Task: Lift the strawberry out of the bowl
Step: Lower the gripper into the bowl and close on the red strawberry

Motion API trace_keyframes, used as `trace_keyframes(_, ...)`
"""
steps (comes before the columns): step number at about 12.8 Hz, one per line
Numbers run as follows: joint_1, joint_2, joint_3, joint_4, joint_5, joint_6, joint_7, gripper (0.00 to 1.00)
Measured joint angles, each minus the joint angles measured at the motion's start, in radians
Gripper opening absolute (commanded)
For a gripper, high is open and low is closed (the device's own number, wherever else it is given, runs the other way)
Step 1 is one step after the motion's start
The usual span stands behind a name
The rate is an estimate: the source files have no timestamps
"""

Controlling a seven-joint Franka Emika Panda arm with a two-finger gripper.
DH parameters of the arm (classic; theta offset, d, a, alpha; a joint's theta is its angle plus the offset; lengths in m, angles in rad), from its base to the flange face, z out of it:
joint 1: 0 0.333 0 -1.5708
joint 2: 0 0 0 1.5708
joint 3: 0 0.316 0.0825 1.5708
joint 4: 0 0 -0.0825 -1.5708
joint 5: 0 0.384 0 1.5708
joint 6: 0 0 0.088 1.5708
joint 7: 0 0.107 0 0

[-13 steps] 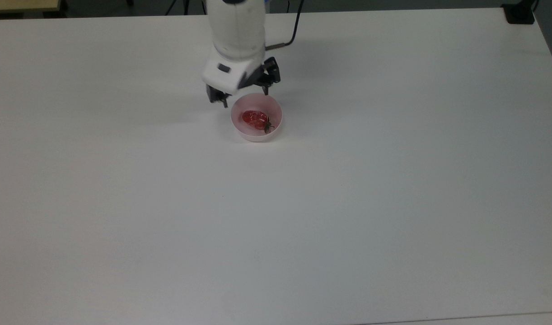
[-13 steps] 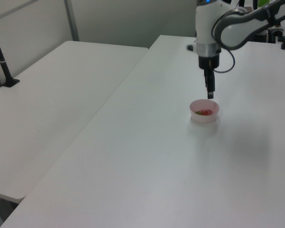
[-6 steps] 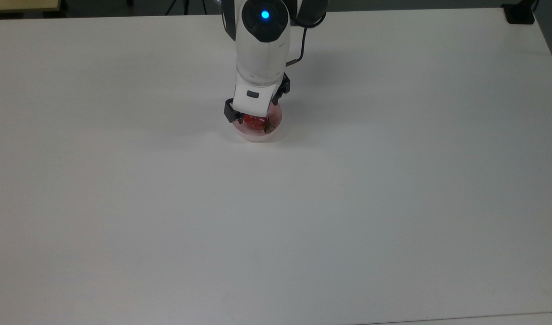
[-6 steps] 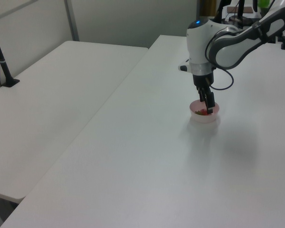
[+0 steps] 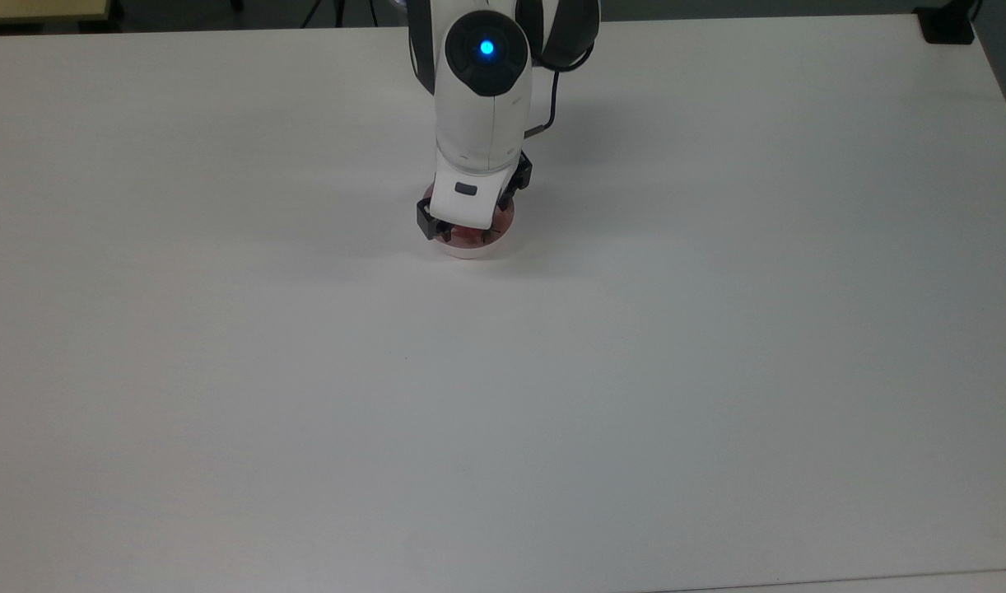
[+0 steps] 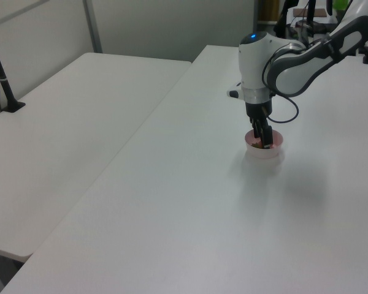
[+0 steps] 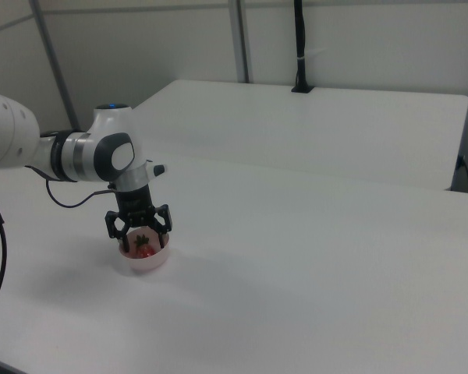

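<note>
On the white bench [image 7: 312, 257], toward the right view's 8 o'clock, sits the pink bowl [image 7: 144, 261] with the strawberry [image 7: 143, 250] lying inside it. Directly above, the tool [image 7: 139, 234] reaches down into the bowl, its fingers [image 7: 165, 222] spread apart either side of the fruit, not clamped on it.

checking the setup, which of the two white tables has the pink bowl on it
The table under the arm; the bowl sits there below the pincer. The neighbouring table holds a black post.

White table [image 5: 717, 371] carries one bowl [image 5: 470, 248], sitting nearer the far edge in the top view, roughly mid-width. Second white table [image 6: 61, 135] adjoins it.
</note>
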Motion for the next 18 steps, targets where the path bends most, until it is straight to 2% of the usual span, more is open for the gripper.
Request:
trace_keyframes(1, 0.000, 0.006, 0.000, 0.000, 0.000, 0.003, 0.000, 0.77)
trace_keyframes(2, 0.000, 0.010, 0.000, 0.001, 0.000, 0.004, 0.000, 0.60)
trace_keyframes(3, 0.000, 0.015, 0.000, 0.003, 0.000, 0.004, 0.000, 0.59)
trace_keyframes(12, -0.015, -0.007, 0.000, 0.042, 0.000, -0.002, 0.002, 0.59)
trace_keyframes(13, -0.017, -0.020, 0.000, 0.044, 0.000, -0.016, 0.002, 0.60)
trace_keyframes(14, -0.017, -0.028, 0.000, 0.044, 0.000, -0.025, 0.002, 0.68)
trace_keyframes(15, -0.017, -0.029, 0.000, 0.043, 0.000, -0.029, 0.002, 0.71)
trace_keyframes(18, -0.017, -0.025, 0.001, 0.034, 0.000, -0.029, 0.002, 0.77)
